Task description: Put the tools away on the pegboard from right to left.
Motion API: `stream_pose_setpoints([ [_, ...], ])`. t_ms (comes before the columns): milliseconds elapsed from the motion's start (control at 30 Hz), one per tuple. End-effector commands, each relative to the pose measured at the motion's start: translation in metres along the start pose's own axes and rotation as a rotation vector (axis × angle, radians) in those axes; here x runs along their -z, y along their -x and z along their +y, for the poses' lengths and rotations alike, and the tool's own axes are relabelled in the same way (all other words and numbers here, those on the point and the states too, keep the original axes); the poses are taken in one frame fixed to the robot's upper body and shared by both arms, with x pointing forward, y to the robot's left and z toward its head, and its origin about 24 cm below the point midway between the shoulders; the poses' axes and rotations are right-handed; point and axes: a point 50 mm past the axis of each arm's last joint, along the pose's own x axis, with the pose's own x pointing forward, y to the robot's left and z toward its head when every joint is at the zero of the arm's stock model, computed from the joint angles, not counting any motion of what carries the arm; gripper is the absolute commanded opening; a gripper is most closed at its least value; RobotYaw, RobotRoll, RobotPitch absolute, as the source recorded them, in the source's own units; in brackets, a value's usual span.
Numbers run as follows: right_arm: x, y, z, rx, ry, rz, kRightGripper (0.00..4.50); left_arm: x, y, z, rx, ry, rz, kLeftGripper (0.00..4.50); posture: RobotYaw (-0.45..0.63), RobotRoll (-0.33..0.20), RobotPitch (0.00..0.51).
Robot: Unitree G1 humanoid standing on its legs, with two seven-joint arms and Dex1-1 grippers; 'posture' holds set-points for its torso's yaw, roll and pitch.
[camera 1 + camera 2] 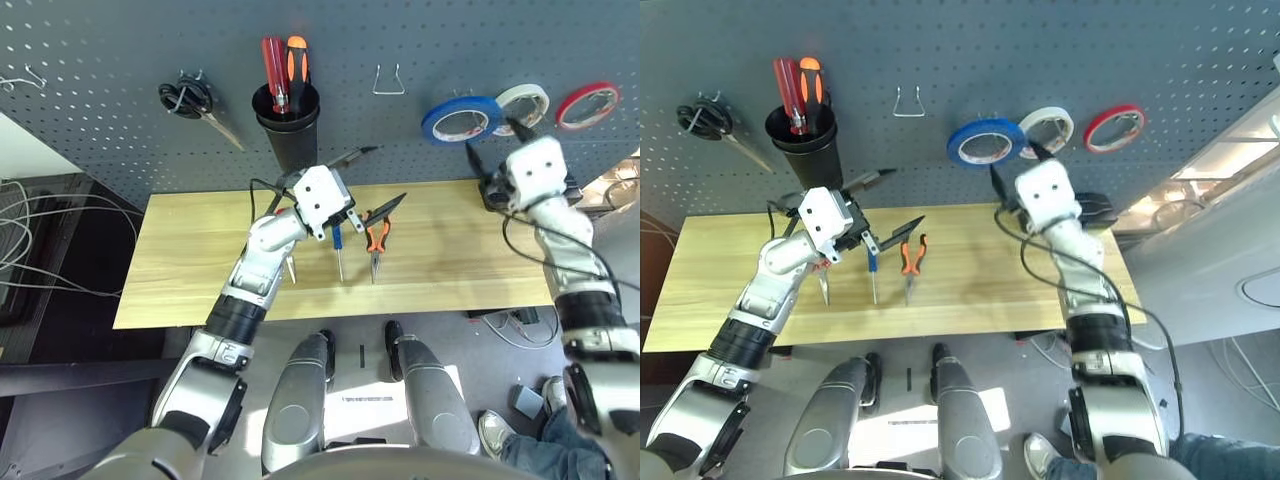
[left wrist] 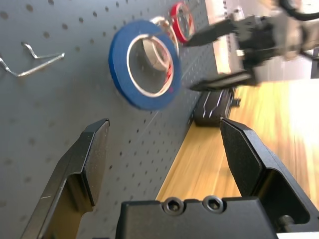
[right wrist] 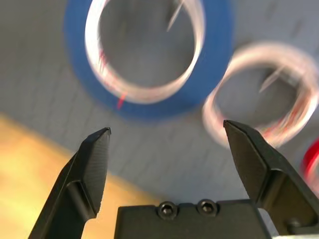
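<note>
With the blue tape roll [image 1: 461,119] hung on the pegboard [image 1: 120,90], pliers [image 1: 376,236] come next.
Both pincers stand apart and empty; right gripper [image 3: 167,149] faces the roll, left gripper [image 2: 164,144] hovers over the screwdriver [image 1: 338,250]. You should grasp the handles squarely. Scissors hang in plain view on the pegboard.

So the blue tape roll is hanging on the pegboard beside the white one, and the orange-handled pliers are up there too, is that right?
Not quite. The blue tape roll does hang on the pegboard beside the white tape roll, but the orange-handled pliers are not up there. The left eye view shows them lying on the wooden table.
</note>
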Motion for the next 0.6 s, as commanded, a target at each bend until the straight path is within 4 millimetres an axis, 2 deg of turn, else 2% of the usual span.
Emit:
stream_pose_setpoints([
  [33, 0.016, 0.01, 0.033, -0.128, -0.239, 0.181, 4.48, 0.016, 0.006, -0.01, 0.066, 0.026, 0.107, 4.5, 0.11, 0.0, 0.297],
  [167, 0.029, 0.012, 0.061, -0.182, -0.539, 0.429, 4.48, 0.034, 0.016, -0.013, 0.128, -0.006, 0.258, 4.5, 0.11, 0.0, 0.298],
  [267, 0.029, 0.008, 0.076, -0.207, -0.647, 0.545, 4.48, 0.049, 0.028, -0.013, 0.187, -0.036, 0.4, 4.5, 0.12, 0.0, 0.301],
  [433, 0.019, -0.014, 0.1, -0.238, -0.8, 0.642, 4.48, 0.062, 0.045, -0.011, 0.256, -0.069, 0.535, 4.5, 0.13, 0.0, 0.308],
  [600, 0.013, -0.043, 0.119, -0.166, -1.093, 0.754, 4.48, 0.067, 0.054, -0.008, 0.319, -0.11, 0.615, 4.5, 0.17, 0.0, 0.316],
])
